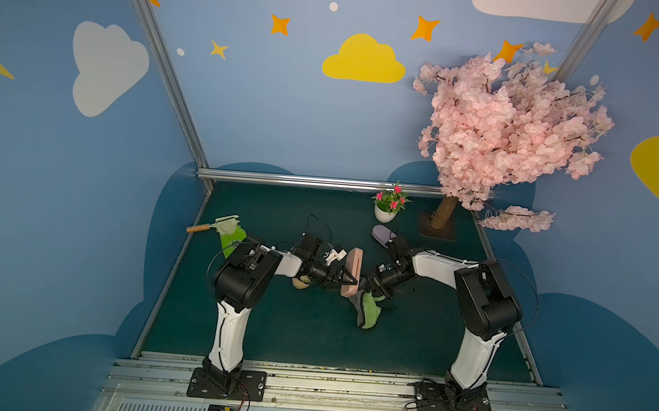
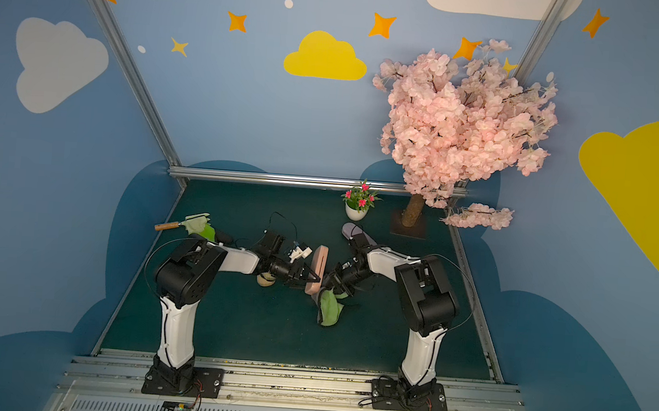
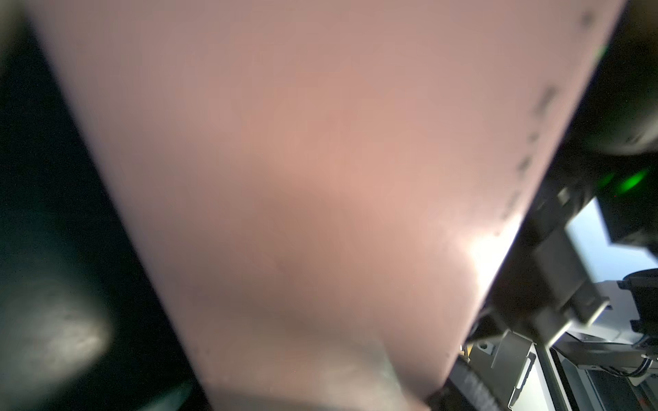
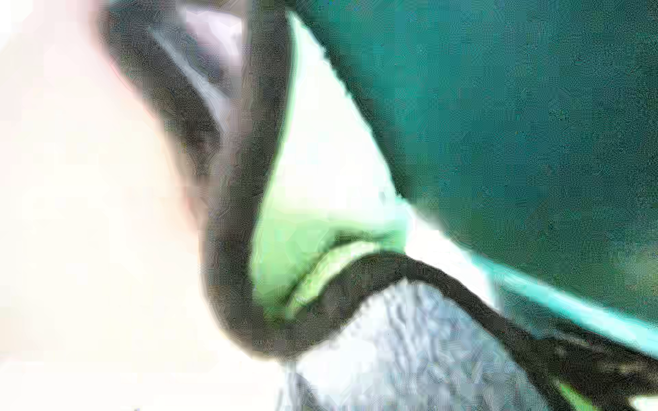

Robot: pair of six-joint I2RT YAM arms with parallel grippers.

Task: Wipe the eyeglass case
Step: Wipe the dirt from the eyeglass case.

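The pink case (image 1: 353, 269) (image 2: 317, 267) stands on edge over the middle of the green counter (image 1: 271, 329). The left pincer (image 1: 348, 280) (image 2: 311, 278) grips its near half, jaws partly apart to span it. I cannot tell whether the case's near end touches the counter. In the left wrist view the case (image 3: 320, 178) fills most of the frame, blurred. The right pincer (image 1: 372, 287) (image 2: 334, 282) is closed tight on a green-and-grey cloth (image 1: 368, 312) (image 2: 330, 311), which droops to the counter at the case's near end. The right wrist view shows the cloth (image 4: 313, 231) just beside the pale case. A wooden-handled brush (image 1: 215, 227) lies far left.
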